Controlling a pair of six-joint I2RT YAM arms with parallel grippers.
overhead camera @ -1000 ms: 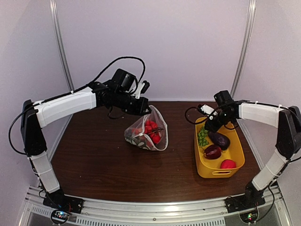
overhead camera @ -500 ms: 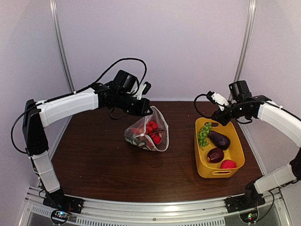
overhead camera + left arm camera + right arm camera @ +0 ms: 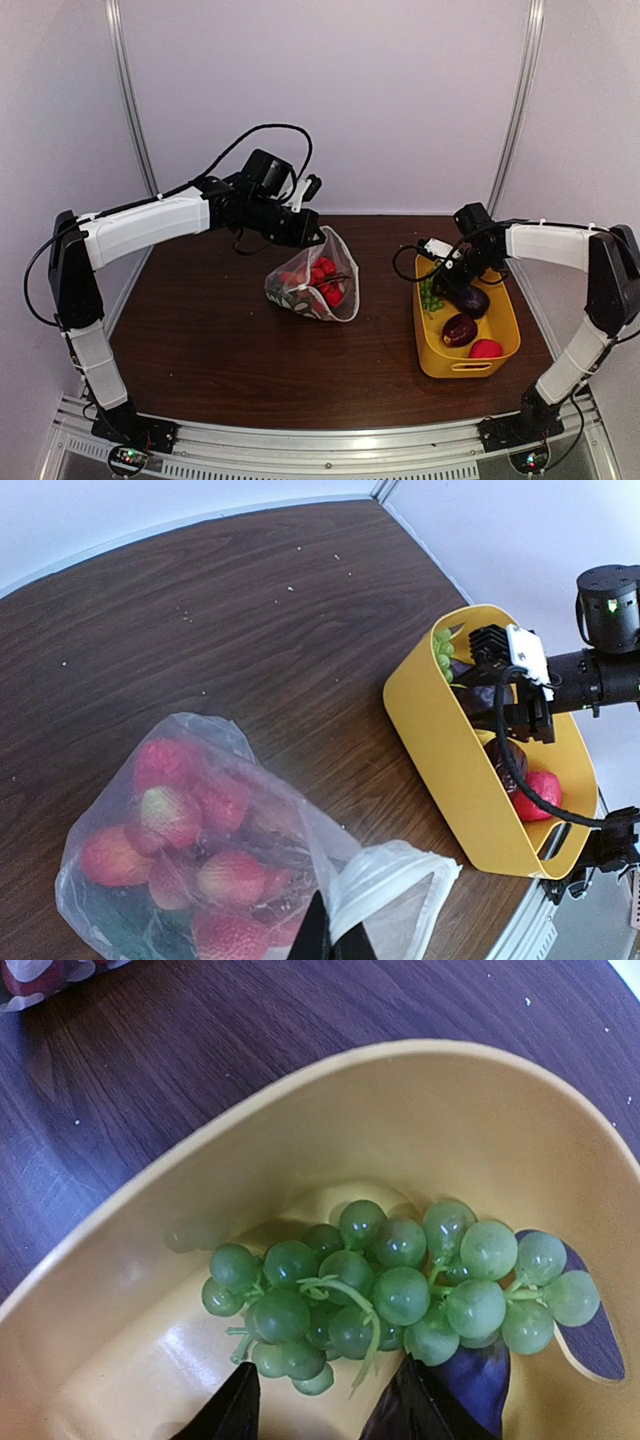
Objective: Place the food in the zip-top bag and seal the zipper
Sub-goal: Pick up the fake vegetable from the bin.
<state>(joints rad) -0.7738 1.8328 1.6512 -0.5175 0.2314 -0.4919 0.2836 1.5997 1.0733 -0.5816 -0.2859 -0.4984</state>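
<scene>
At the middle of the table: the zip-top bag sits slumped on the dark wood, with its upper edge lifted toward the back.
Red pieces: strawberry-like food packed together inside the clear plastic. Something dark green lies low in the bag, too blurred to name.
Zipper: the white strip curls in a loose loop just beside the left fingertips, and the mouth gapes unsealed.
Left gripper: closed on the bag's upper edge. In its wrist view the two fingertips meet with the plastic pinched between them.
Yellow tub: stands on the right side of the table, well apart from the bag.
Grapes: a green bunch at the tub's far end, close to the wall and partly overlapping the eggplant.
Eggplant: dark purple, just beside the grapes toward the tub's middle.
Dark red piece: lies nearer than the eggplant, in the tub's middle.
Pink-red piece: lies at the tub's near end, beside the dark red piece.
Right gripper: fingers spread apart and holding nothing, lowered into the tub's far end with its tips just short of the grape bunch. Whether either fingertip touches a grape cannot be told.
</scene>
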